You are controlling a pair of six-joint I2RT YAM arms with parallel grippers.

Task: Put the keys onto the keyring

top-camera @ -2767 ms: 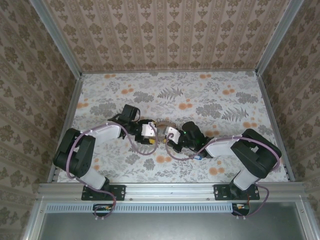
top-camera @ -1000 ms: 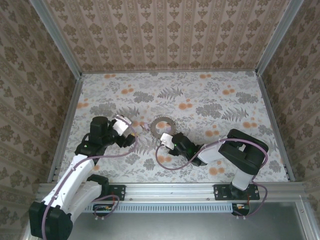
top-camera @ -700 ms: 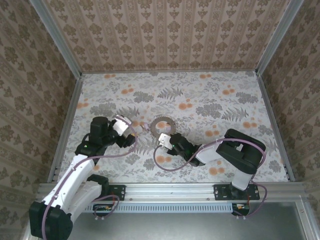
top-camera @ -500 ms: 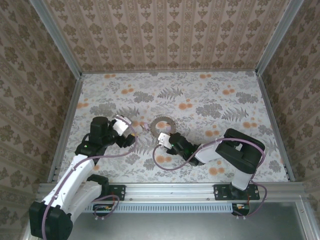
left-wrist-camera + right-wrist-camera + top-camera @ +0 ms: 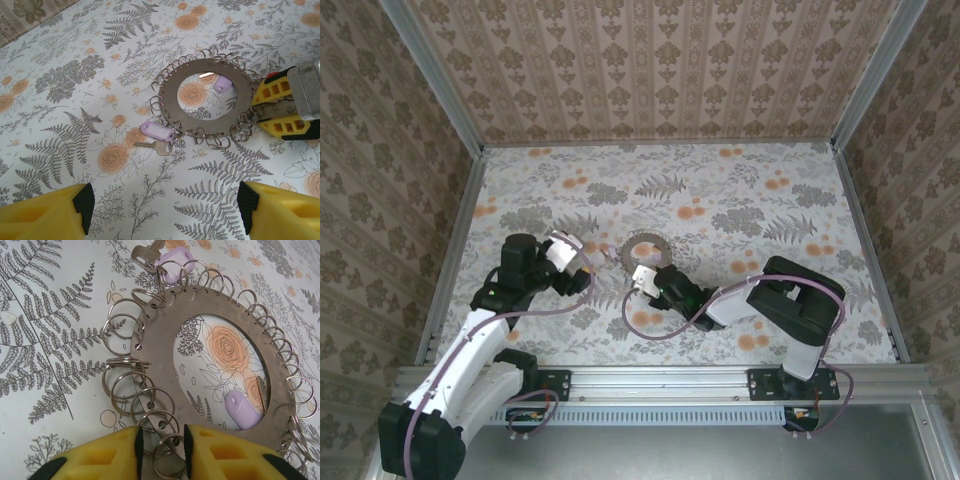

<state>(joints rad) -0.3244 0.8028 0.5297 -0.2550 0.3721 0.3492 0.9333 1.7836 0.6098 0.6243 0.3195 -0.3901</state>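
Two arms crowded the keyring (image 5: 171, 97) moments ago; now left gripper (image 5: 165, 210) hangs back, spread wide, while right gripper (image 5: 161, 432) has crept in, seemingly pinching its near loops. Keys (image 5: 156, 131) lie at the rim. A regrip before threading, I'd say.

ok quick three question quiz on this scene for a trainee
1. True or false: the left gripper is open.
2. The key tags are: A red, B purple, C green.
3. Which gripper has its fingers either side of the ring's edge?
Key: 1 true; 2 B; 3 the right gripper.
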